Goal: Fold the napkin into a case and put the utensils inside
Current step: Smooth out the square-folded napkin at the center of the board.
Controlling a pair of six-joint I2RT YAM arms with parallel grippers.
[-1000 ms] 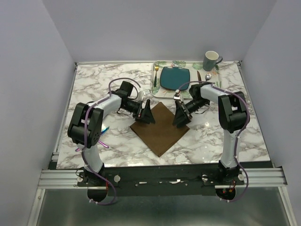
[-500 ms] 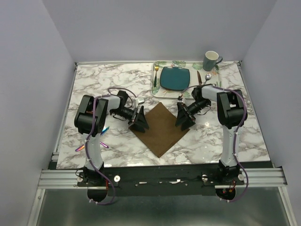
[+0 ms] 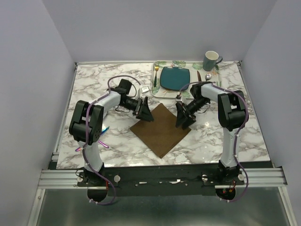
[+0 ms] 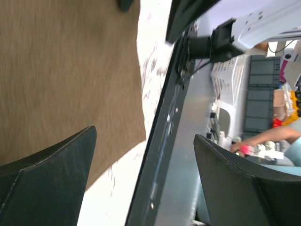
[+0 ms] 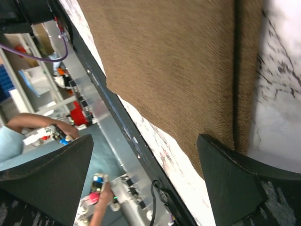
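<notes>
The dark brown napkin lies flat on the marble table as a diamond. It also fills the left wrist view and the right wrist view. My left gripper is open and empty at the napkin's upper left edge, and its jaws stand wide apart in the left wrist view. My right gripper is open and empty at the napkin's right corner, also wide apart in the right wrist view. The iridescent utensils lie at the near left, partly hidden by the left arm.
A leaf-printed placemat at the back right holds a teal plate, a gold fork, a dark knife and a spoon. A grey mug stands behind them. The table's front rail runs along the near edge.
My left gripper swung toward the near left, then came back to the napkin's upper left edge. My right gripper shifted only slightly by the right corner. The napkin has shifted slightly toward the near right.
</notes>
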